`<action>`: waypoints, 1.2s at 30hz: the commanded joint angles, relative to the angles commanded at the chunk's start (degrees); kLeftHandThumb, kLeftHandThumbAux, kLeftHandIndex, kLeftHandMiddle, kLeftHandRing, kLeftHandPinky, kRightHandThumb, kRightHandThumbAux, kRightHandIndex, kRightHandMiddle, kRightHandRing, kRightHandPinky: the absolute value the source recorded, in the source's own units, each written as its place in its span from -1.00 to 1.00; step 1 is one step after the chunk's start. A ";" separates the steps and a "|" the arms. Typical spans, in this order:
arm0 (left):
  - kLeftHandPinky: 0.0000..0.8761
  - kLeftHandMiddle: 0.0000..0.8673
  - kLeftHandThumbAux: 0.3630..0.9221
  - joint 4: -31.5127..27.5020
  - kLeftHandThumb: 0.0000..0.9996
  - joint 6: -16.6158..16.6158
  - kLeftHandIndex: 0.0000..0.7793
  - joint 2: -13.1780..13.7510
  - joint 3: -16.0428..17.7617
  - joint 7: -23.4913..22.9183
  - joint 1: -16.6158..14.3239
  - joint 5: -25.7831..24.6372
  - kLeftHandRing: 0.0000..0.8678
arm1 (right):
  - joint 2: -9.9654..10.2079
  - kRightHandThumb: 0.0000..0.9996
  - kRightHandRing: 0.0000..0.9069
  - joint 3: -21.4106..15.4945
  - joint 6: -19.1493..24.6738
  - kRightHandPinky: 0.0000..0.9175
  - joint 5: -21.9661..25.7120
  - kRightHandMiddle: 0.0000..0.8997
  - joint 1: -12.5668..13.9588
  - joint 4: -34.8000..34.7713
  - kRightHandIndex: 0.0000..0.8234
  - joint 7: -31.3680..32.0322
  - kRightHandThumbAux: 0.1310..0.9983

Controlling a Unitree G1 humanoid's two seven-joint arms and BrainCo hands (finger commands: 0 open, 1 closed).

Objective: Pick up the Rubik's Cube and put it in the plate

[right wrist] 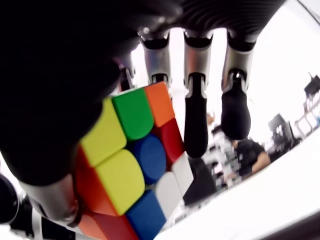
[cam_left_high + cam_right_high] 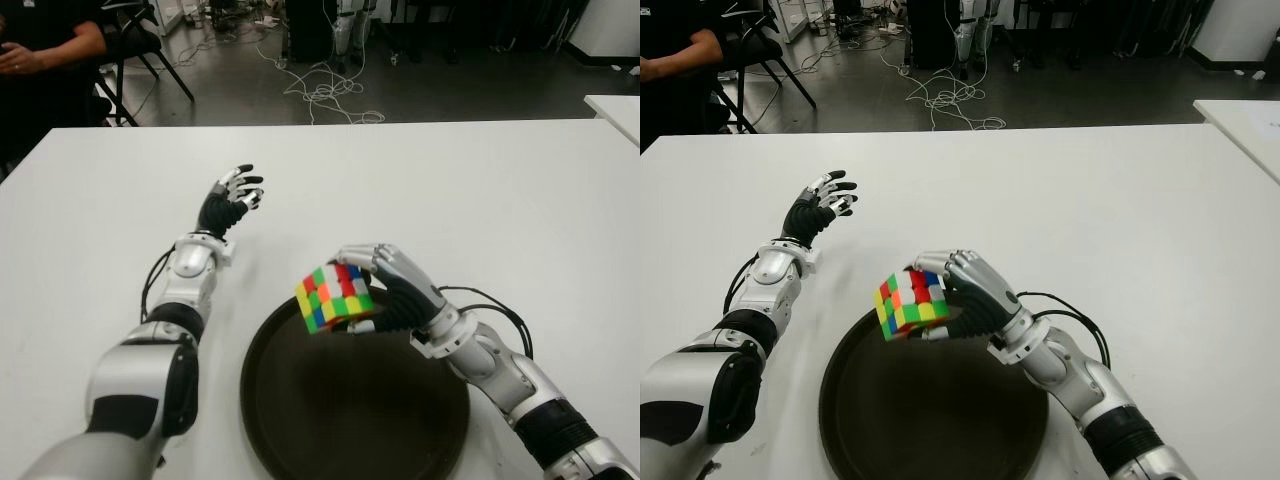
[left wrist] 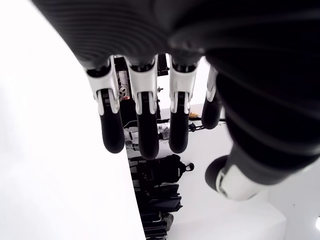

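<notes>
- Left eye view showed the right hand (image 2: 385,290) clamped on the Rubik's Cube (image 2: 334,296), fingers wrapped over the cube's top and far side, thumb under it.
- The cube was tilted, one corner pointing down, held in the air just above the far rim of the plate (image 2: 300,420) (no contact between cube and plate was visible).
- The plate was a dark round dish on the white surface (image 2: 480,190), lying below and toward the robot from the right hand, with the right forearm crossing its right edge.
- Right wrist view confirmed the grasp: the cube (image 1: 132,165) sat against the palm, with green, orange, yellow, blue, red and white tiles showing, and the fingers (image 1: 195,127) reached past its far edge.
- The left hand (image 2: 232,200) showed well to the left of the right hand and farther from the robot, over bare surface, fingers spread and loosely bent, holding nothing.
- Left wrist view showed the same: its fingers (image 3: 141,125) hung apart with nothing between them.
- Beyond the surface's far edge, past the left hand, a person's arm (image 2: 45,50) and a chair (image 2: 140,40) stood on a floor strewn with cables (image 2: 320,90).
</notes>
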 joint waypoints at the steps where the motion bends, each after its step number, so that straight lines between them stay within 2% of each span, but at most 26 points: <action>1: -0.32 -0.41 0.18 0.00 -0.76 0.06 -0.57 -0.01 0.03 -0.02 -0.01 -0.02 -0.39 | -0.04 0.39 0.47 -0.15 0.08 0.48 0.01 0.43 0.07 -0.19 0.03 0.43 0.38; 5: -0.32 -0.41 0.17 -0.01 -0.77 0.11 -0.57 0.01 0.04 0.11 -0.02 0.04 -0.39 | -0.38 0.39 0.46 -0.64 0.52 0.47 0.02 0.41 0.30 -1.07 0.03 2.43 0.38; 8: -0.34 -0.41 0.20 -0.10 -0.79 -0.11 -0.56 0.09 -0.31 0.79 0.00 0.51 -0.41 | -1.99 0.39 0.45 -0.49 1.62 0.45 1.03 0.40 -0.14 -2.76 0.03 6.79 0.38; 16: -0.35 -0.40 0.22 -0.07 -0.81 0.37 -0.55 0.24 -0.95 1.76 -0.15 1.13 -0.40 | -3.22 0.39 0.41 -0.49 3.50 0.39 2.96 0.36 -0.47 -5.51 0.03 13.51 0.38; 20: -0.36 -0.41 0.21 -0.05 -0.81 0.67 -0.55 0.25 -1.24 2.11 -0.24 1.31 -0.41 | -3.78 0.39 0.26 -0.49 5.29 0.22 2.01 0.22 -0.58 -6.93 0.02 15.81 0.38; 21: -0.37 -0.41 0.20 -0.05 -0.81 0.78 -0.56 0.26 -1.31 2.19 -0.26 1.36 -0.41 | -3.89 0.49 0.13 -0.51 5.65 0.09 1.71 0.15 -0.60 -7.25 0.00 16.21 0.35; 25: -0.37 -0.41 0.19 -0.07 -0.81 0.92 -0.56 0.24 -1.46 2.39 -0.31 1.45 -0.41 | -3.75 0.61 -0.13 -0.51 7.36 -0.14 0.81 0.03 -0.52 -8.17 -0.01 17.14 0.32; 26: -0.37 -0.41 0.19 -0.10 -0.81 0.82 -0.56 0.20 -1.47 2.42 -0.29 1.46 -0.41 | -3.49 0.52 -0.29 -0.18 8.44 -0.30 -0.05 -0.19 -0.26 -8.29 -0.02 17.30 0.35; 27: -0.37 -0.41 0.19 -0.12 -0.81 0.74 -0.56 0.17 -1.49 2.44 -0.28 1.47 -0.41 | -3.32 0.33 -0.41 0.05 9.20 -0.42 -0.63 -0.33 -0.06 -8.39 -0.20 17.40 0.40; 29: -0.35 -0.40 0.19 -0.15 -0.80 0.39 -0.56 0.12 -1.42 2.27 -0.22 1.34 -0.41 | -2.42 -0.28 -0.73 1.17 10.74 -0.74 -2.22 -0.70 -0.21 -6.70 -0.65 17.34 0.51; 30: -0.34 -0.40 0.19 -0.16 -0.79 0.24 -0.57 0.08 -1.33 2.06 -0.20 1.20 -0.40 | -2.13 -0.45 -0.83 1.52 11.26 -0.84 -2.30 -0.81 -0.52 -5.77 -0.78 17.64 0.52; 32: -0.33 -0.41 0.19 -0.17 -0.78 0.10 -0.57 0.04 -1.15 1.65 -0.18 0.94 -0.40 | -2.01 -0.64 -0.91 1.70 12.05 -0.92 -1.76 -0.90 -0.89 -5.11 -0.89 18.50 0.50; 36: -0.32 -0.40 0.20 -0.19 -0.79 -0.05 -0.57 -0.07 -0.77 0.99 -0.23 0.46 -0.39 | -2.71 -0.85 -0.98 1.34 13.47 -0.98 0.54 -0.98 -0.88 -5.74 -0.98 21.30 0.39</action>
